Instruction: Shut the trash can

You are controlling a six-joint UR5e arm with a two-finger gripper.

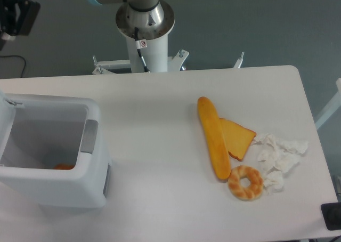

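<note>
The trash can (64,186) is a large white boxy bin at the left front of the table, and it stands open. Its lid (4,111) is swung up at the left frame edge, and a grey latch tab (89,136) sits on the right rim. A small orange item (64,167) lies at the bottom inside. My gripper (11,18) is in the top-left corner, high above and behind the bin and partly cut off by the frame. Its fingers are spread open with nothing between them.
On the right half of the table lie a baguette (214,137), an orange slice (240,138), a bagel (245,182) and crumpled white paper (279,159). The arm's base (145,23) stands behind the table's far edge. A black object (333,216) sits at the lower right.
</note>
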